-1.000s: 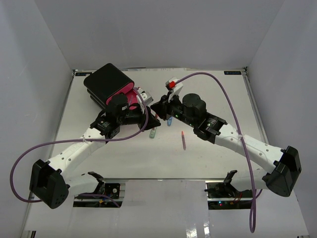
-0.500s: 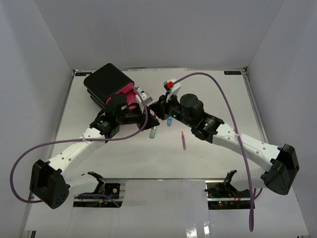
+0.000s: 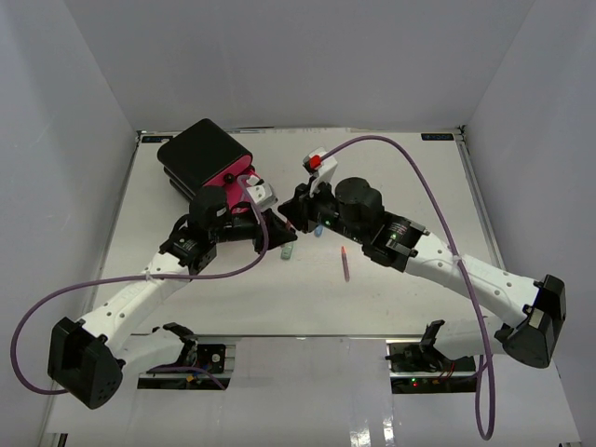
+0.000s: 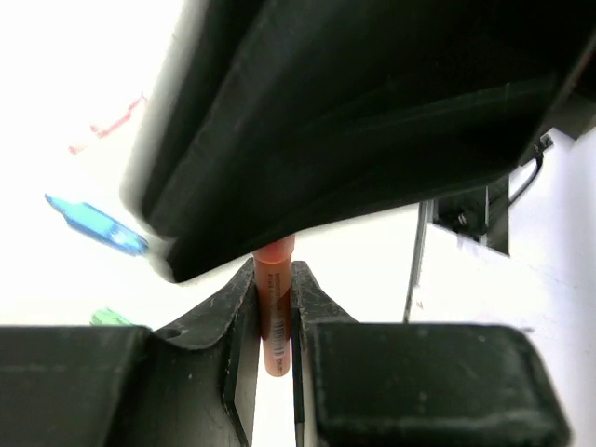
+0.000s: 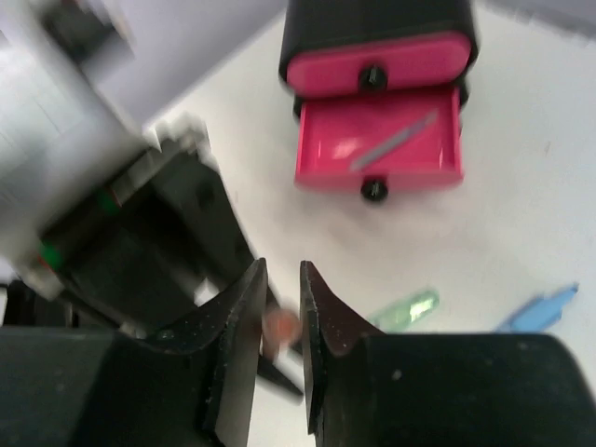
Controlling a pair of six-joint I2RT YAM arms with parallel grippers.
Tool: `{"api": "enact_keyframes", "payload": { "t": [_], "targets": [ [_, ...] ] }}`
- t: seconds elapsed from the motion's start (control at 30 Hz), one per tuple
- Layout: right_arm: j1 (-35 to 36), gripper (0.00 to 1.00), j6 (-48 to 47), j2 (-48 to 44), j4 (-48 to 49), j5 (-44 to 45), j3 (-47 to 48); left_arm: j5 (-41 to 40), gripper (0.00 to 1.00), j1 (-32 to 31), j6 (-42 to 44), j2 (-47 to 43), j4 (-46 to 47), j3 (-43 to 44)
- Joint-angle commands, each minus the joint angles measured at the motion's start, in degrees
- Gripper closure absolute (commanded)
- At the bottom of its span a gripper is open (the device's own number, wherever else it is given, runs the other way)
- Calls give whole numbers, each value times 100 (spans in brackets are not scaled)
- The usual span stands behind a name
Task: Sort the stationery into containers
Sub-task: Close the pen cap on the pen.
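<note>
1. Nearest, the white-and-black left arm (image 3: 140, 293) has swung its elbow lower and leftward over the past second. The slim pink pen (image 3: 345, 265) and the green-capped marker (image 3: 289, 250) lie on the white desk (image 3: 391, 168) where they were.
2. Mid-desk, the left pincer (image 4: 273, 277) stays clenched on a short orange pen (image 4: 275, 321). The right pincer (image 5: 282, 270), all but closed, has edged in until the two nearly meet. That reads as a handover or regrasp, not yet a deposit.
3. Farthest, the black rounded drawer box (image 3: 200, 149) has not moved.
4. Only the right wrist view shows a pink drawer (image 5: 326, 174) pulled open with a thin grey pen (image 5: 396, 142) inside. The top view hides most of it.
5. Only the left wrist view shows the grip. Whether the right pincer touches the orange pen I cannot tell; it is blurred there.
</note>
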Motion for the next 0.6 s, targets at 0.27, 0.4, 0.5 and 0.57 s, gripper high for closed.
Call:
{"api": "enact_keyframes", "payload": {
  "t": [0.27, 0.4, 0.5, 0.57],
  "targets": [
    [207, 59, 110, 306, -2806, 382, 443, -149, 100, 281, -296, -612, 1942, -162],
    [207, 49, 83, 236, -2666, 303, 557, -307, 100, 281, -410, -621, 1785, -277],
    [207, 44, 83, 95, -2595, 303, 531, -492, 100, 281, -471, -560, 1635, -338],
    [216, 40, 83, -10, -2560, 347, 496, -571, 100, 281, -533, -428, 1547, -330]
  ]
}}
